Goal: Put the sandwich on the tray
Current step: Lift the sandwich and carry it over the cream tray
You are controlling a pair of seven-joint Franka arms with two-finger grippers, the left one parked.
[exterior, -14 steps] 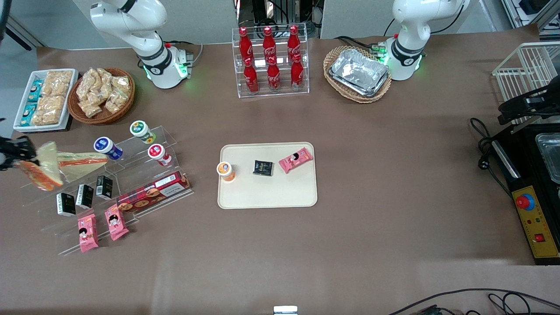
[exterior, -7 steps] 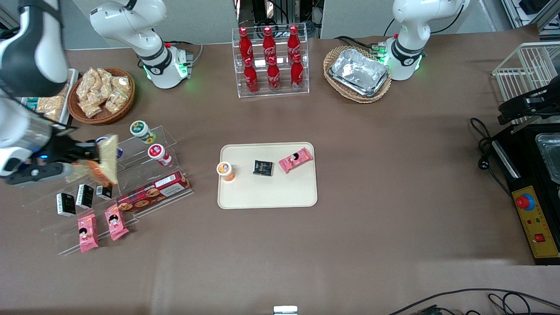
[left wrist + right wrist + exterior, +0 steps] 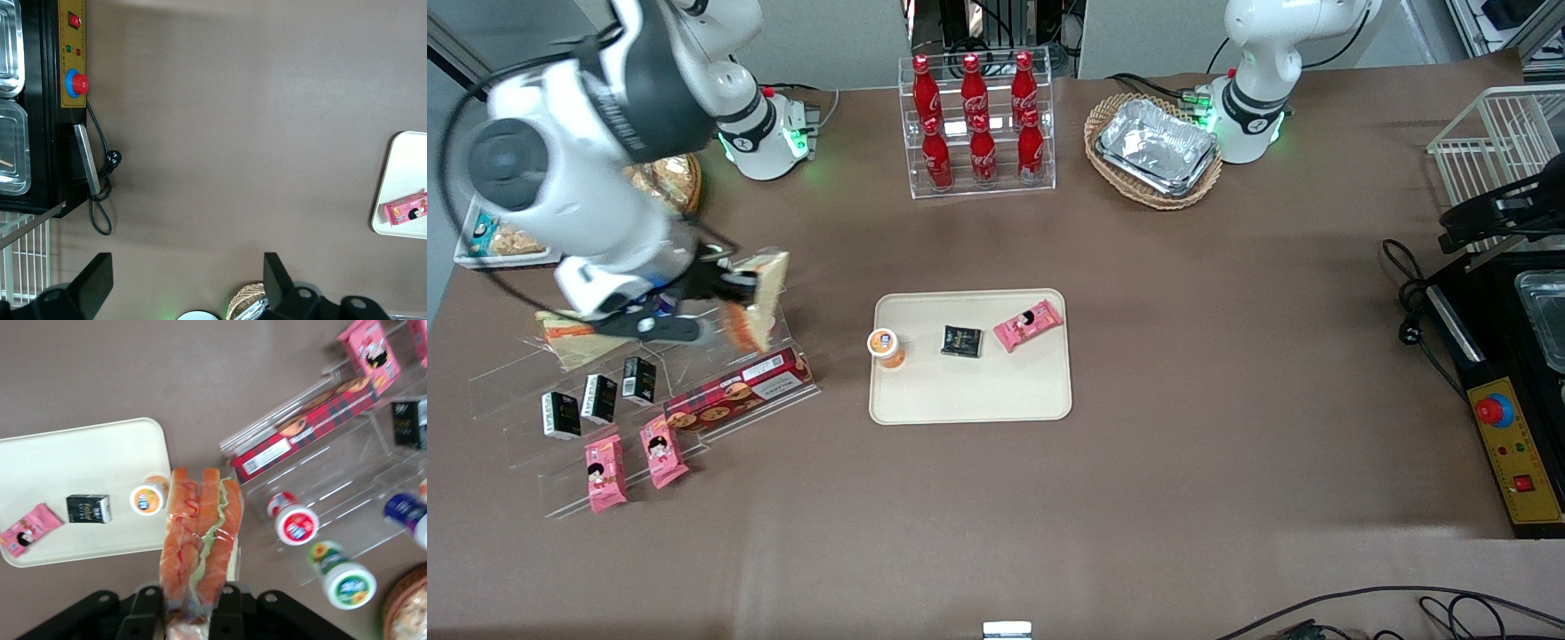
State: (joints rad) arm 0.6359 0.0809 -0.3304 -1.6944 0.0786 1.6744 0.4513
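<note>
Sandwich (image 3: pixel 758 298) in clear wrap hangs above the clear acrylic display steps (image 3: pixel 694 356), pinched at its bread end between the two fingers of the right arm's gripper (image 3: pixel 725 286), which is closed on it; the orange-red and green filling edge (image 3: pixel 200 540) faces the wrist camera. The cream tray (image 3: pixel 969 400) lies well apart toward the table's middle and holds an orange-lidded cup (image 3: pixel 886 347) at its rim, a small black carton (image 3: pixel 961 340) and a pink snack pack (image 3: pixel 1029 324), with the part nearer the front camera bare. A longer wrapped wedge (image 3: pixel 569 333) rests on the steps, near a red biscuit box (image 3: pixel 738 389), black cartons (image 3: pixel 596 397) and pink packs (image 3: pixel 631 460). Bare brown tabletop (image 3: pixel 836 267) separates steps and tray.
</note>
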